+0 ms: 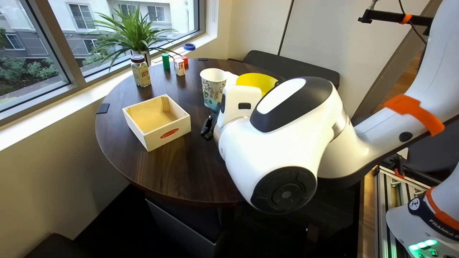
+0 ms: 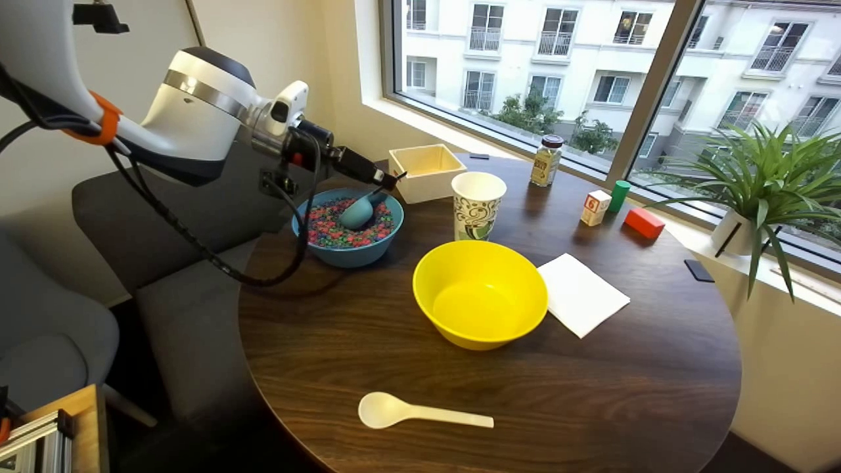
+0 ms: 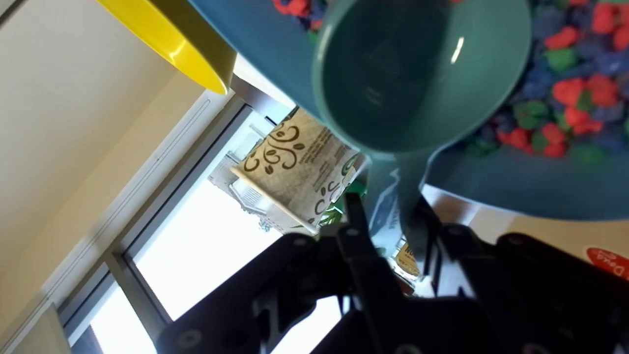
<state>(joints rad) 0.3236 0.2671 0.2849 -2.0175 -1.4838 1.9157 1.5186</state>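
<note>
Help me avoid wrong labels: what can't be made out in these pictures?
Scoop: rim partly cut off by the wrist view's top edge.
Red oval: cut off at the wrist view's right edge.
Cup: inside bottom hidden by its own wall, both exterior views.
Jar: label text too small, both exterior views.

scoop (image 3: 422,93): glossy plastic | cup (image 2: 476,210): paper | table (image 2: 591,381): smooth wood

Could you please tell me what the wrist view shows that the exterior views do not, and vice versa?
Only the wrist view shows pale marks on the teal scoop in the hand.

Only the exterior views show the red block, the numbered block and, in an exterior view, the pale spoon.

The wrist view and both exterior views share, at least in part, the yellow bowl, the paper cup, the jar and the wooden box.
</note>
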